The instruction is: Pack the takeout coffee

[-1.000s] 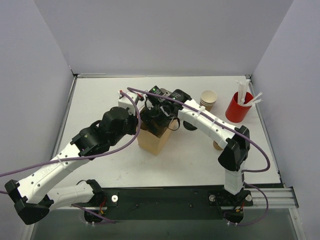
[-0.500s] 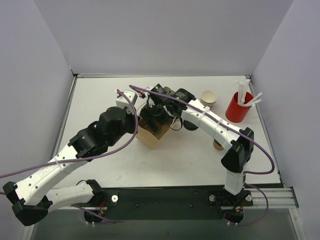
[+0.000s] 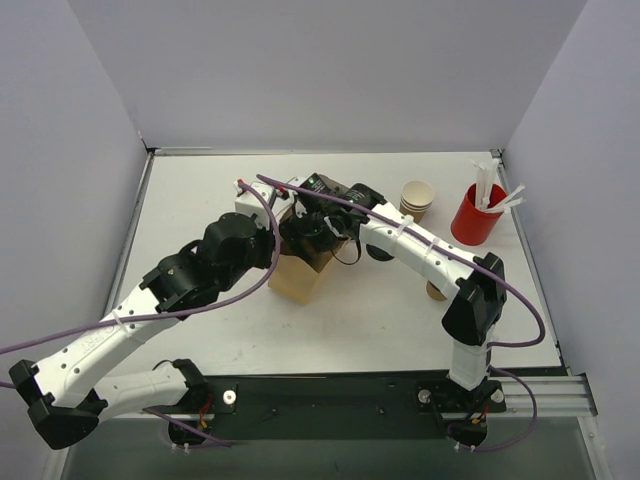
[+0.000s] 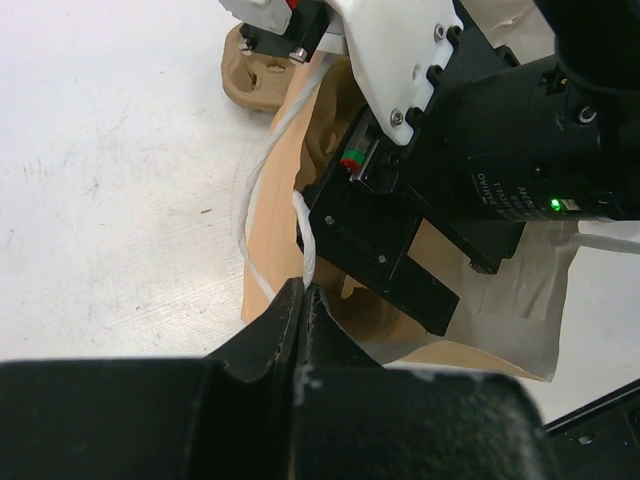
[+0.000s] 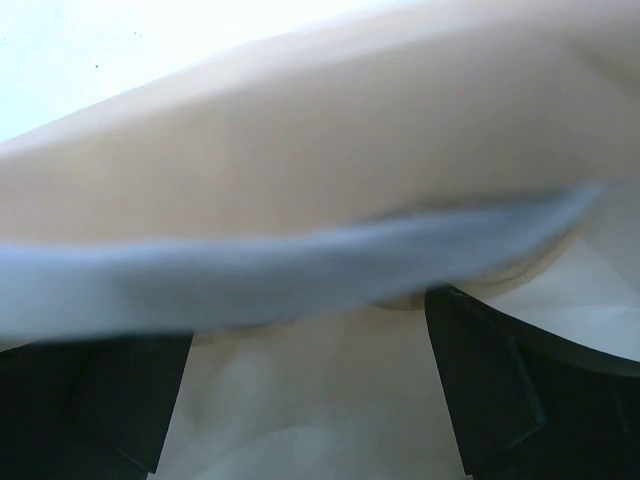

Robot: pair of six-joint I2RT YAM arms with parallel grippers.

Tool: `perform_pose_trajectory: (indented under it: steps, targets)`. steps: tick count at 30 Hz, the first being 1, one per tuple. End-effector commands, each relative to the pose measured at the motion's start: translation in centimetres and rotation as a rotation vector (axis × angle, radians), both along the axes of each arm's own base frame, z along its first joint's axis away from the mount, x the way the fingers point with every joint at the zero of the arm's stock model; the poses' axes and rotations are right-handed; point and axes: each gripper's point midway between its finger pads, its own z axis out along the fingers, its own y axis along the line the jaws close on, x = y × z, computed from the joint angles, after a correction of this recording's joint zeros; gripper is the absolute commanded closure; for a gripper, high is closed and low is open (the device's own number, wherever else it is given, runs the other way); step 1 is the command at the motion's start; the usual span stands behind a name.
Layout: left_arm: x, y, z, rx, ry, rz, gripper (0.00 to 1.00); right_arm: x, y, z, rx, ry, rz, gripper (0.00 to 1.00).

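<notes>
**A:** Anyone see where the coffee cup is?

**B:** There's a stack of paper cups at the upper right. The right claw (image 3: 312, 235) is down in the bag (image 3: 297, 282) mouth with its fingers apart, too blurry to tell if it's gripping anything. The left claw (image 4: 303, 290) is at the bag's 11 o'clock, clenched on the white string handle (image 4: 306, 240).

Frame centre jammed: both arms cross over the brown paper bag (image 3: 298, 282), my right claw (image 5: 310, 330) filling its mouth, left claw (image 4: 303, 300) pinched on its white cord (image 4: 247, 215). Upper right, cup stack (image 3: 417, 196) and red cup (image 3: 474, 218) block. I read tabletop (image 3: 190, 190) open upper left, lower centre.
</notes>
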Motion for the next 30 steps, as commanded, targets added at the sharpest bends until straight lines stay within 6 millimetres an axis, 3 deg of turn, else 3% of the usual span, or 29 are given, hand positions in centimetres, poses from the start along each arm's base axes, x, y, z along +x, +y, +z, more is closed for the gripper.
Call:
perform_pose_trajectory:
  steps: [1, 4, 10, 14, 21, 26, 30]
  targets:
    - [-0.4, 0.1, 0.0, 0.011, 0.053, 0.007, 1.00, 0.8, 0.8, 1.6, 0.078, -0.049, -0.018, 0.11]
    - [0.0, 1.0, -0.8, 0.042, 0.100, 0.064, 1.00, 0.2, 1.6, 3.3, 0.151, -0.073, 0.033, 0.10]
    - [0.6, 2.8, -2.8, 0.059, 0.183, 0.140, 1.00, 1.2, -0.1, 1.9, 0.119, -0.050, -0.026, 0.07]
    - [0.8, 3.5, -2.3, 0.032, 0.179, 0.148, 1.00, 1.2, -0.3, 1.9, 0.122, -0.052, -0.036, 0.07]
    - [0.4, 0.7, -0.4, -0.045, 0.112, 0.006, 1.00, 0.3, 1.3, 3.2, 0.118, -0.094, 0.030, 0.07]
    - [-0.4, -0.9, 0.6, -0.069, 0.057, -0.102, 1.00, 1.2, 0.6, 2.9, 0.097, -0.090, -0.015, 0.07]
    - [-0.6, -1.0, 1.2, -0.088, 0.014, -0.128, 1.00, 1.1, 0.5, 4.5, 0.143, -0.117, -0.020, 0.07]
